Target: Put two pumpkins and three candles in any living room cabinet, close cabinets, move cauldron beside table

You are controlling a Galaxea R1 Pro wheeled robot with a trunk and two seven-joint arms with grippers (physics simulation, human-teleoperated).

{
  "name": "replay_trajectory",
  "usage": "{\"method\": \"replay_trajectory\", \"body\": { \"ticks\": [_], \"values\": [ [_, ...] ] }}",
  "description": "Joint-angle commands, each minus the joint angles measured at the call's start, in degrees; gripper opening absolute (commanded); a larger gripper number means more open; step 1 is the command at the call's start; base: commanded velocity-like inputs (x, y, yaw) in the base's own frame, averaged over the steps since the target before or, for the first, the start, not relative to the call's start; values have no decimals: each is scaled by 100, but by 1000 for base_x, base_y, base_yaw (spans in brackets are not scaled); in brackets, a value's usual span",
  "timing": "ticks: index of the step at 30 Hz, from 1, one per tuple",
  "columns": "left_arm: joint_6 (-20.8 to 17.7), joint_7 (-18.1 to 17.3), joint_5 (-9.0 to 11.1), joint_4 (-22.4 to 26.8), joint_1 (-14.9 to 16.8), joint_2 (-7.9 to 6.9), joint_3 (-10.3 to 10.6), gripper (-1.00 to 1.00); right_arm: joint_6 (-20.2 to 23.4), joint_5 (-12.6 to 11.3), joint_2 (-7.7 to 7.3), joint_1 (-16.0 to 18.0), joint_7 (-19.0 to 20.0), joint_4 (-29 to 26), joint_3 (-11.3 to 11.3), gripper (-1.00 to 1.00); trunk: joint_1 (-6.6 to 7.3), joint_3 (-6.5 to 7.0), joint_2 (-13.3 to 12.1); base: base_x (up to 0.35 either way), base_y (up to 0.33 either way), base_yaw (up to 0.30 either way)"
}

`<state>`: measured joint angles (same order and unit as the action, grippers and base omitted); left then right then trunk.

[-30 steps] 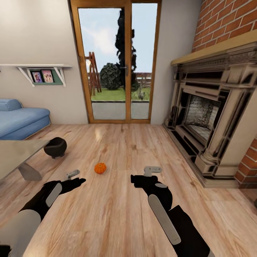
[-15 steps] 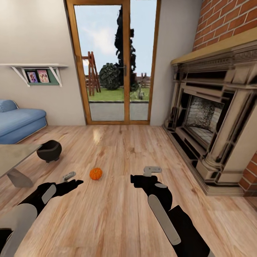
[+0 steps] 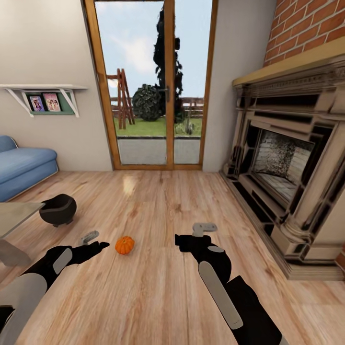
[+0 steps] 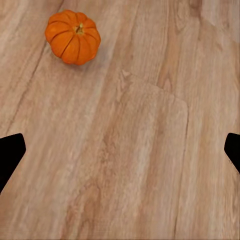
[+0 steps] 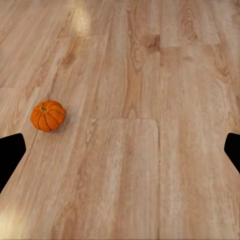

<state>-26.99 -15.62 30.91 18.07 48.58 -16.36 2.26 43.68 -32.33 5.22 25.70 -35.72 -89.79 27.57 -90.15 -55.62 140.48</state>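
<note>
Jaws wide on both sides, holding nothing. Pumpkin [image 3: 124,245] on floor [image 3: 158,297], just right of left gripper [image 3: 94,241], near enough to suggest lining up for pickup.

Readable text: I find none in any view.
Framed pictures [image 3: 44,102] on the wall shelf [image 3: 43,88], upper left of the head view: I see coloured images, too small to make out any lettering.
Pumpkin [image 3: 124,245], lower centre-left on the floor: I see no label or mark on it.
Fireplace [image 3: 287,158], right of the frame: carved mouldings, no writing I can read.
</note>
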Motion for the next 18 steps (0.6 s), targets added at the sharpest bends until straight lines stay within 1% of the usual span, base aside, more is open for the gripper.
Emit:
{"method": "replay_trajectory", "body": {
  "ticks": [1,7,8,11,14,18],
  "values": [
    [-25,0,38,4,2,-7,22,100,11,-55,-1,5,-59,-5,8,100,-2,-6,2,335,0,0],
    [-26,10,38,4,2,-22,-1,100,13,-55,4,5,-58,-5,11,100,-2,-6,2,335,0,0],
    [-26,14,38,4,3,-26,-34,100,12,-55,4,5,-58,-4,11,100,-2,-6,2,335,0,0],
    [-20,35,29,4,3,-46,-306,100,12,-55,3,5,-58,-8,12,100,-2,-6,2,335,0,0],
    [-18,47,24,4,3,-54,-423,100,13,-55,2,5,-58,-6,12,100,-2,-6,2,335,0,0],
    [-19,73,21,3,3,-59,-493,100,13,-55,4,5,-60,-9,12,100,-2,-6,2,335,0,0]
  ]
}}
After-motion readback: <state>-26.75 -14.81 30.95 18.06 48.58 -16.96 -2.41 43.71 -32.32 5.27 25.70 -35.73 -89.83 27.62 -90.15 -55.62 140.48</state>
